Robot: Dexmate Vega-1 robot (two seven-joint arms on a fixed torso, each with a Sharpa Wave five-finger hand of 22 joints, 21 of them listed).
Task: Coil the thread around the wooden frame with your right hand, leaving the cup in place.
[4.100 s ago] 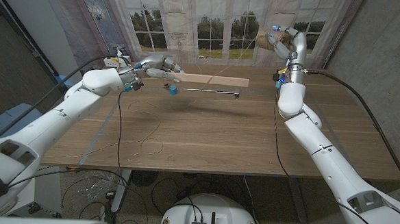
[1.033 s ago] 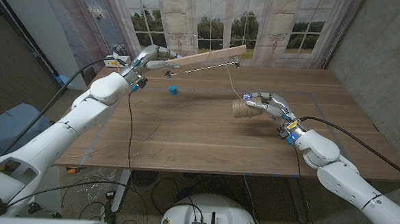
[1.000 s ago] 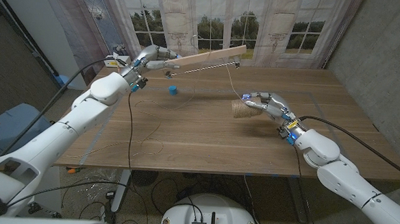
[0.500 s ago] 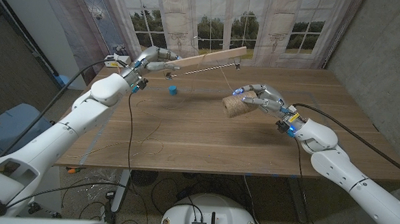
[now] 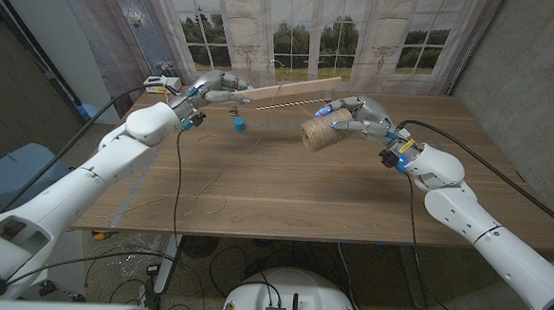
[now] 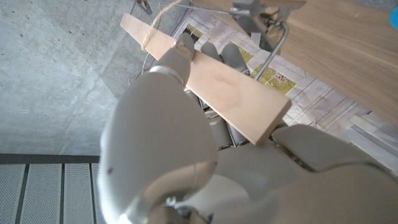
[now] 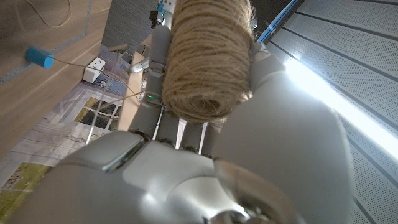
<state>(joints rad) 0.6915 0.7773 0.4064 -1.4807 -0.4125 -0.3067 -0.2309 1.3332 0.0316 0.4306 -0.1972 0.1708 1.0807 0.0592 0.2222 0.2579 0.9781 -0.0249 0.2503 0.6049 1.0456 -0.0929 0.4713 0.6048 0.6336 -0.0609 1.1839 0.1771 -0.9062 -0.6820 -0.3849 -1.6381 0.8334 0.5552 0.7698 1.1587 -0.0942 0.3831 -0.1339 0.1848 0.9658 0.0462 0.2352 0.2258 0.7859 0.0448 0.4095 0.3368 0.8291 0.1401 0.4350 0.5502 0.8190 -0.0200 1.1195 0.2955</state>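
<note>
My left hand grips one end of a pale wooden frame and holds it above the table's far side. A thin metal rod hangs just under it. In the left wrist view, thread is looped around the frame near its far end. My right hand holds a spool of brown thread in the air just below the frame's free end. The spool sits against the right hand. A small blue cup stands on the table under the frame.
Loose thread lies in curls on the table's left half. A black cable hangs from the left arm over the table. A white box sits at the far left corner. Curtains and a window stand behind the table.
My right hand has carried the spool from the middle of the table to the frame's free end. The frame's free end has dipped a little. The cup has not moved.
</note>
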